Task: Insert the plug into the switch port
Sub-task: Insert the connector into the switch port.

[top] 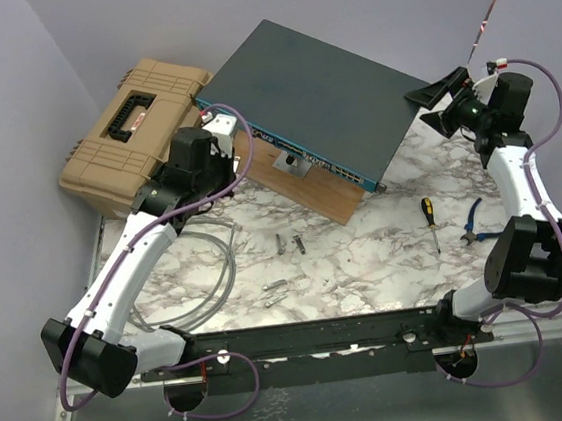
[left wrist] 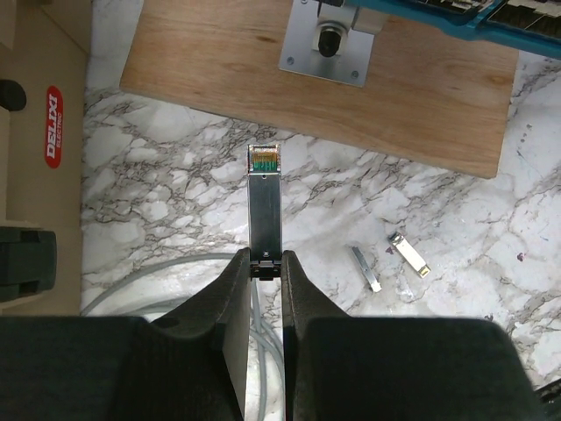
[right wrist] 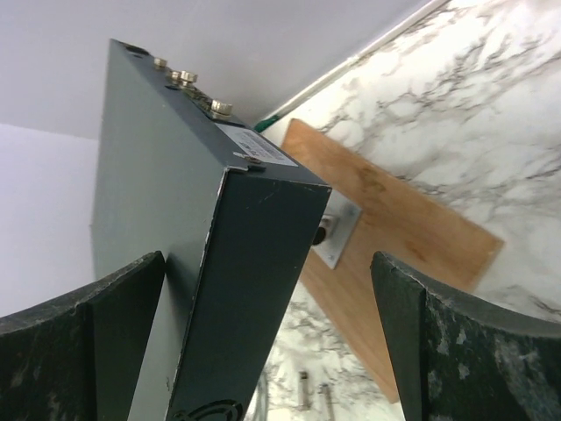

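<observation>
The left gripper [left wrist: 263,270] pinches the near end of a slim silver metal plug [left wrist: 263,206] between its two black fingers [left wrist: 232,298], which are pressed close on it. The plug is held above the white marble table [left wrist: 175,175], and its far tip, where small gold contacts show, points to the far side. It is near the brown wooden board [left wrist: 263,79] but does not touch it, and it is well apart from the narrow blue face [top: 342,169] of the switch.

The switch [top: 328,85], a large flat rectangular dark grey-teal metal box, sits tilted at the far middle of the table. Its blue face with the row of small sockets is turned to the near left, above the wooden board, where a silver metal bracket [left wrist: 329,44] stands under it.

The right gripper [right wrist: 267,263] is spread wide at the right corner of the switch. The corner is between its fingers, with a clear gap on one side; on the other side I cannot tell if it touches.

A tan plastic toolbox [top: 136,120] lies at the far left, just beside the switch. A grey cable [top: 217,267] and four small metal modules [left wrist: 409,254] lie on the marble. A yellow-handled screwdriver [top: 429,220] and blue-handled pliers [top: 473,222] lie at the right.
</observation>
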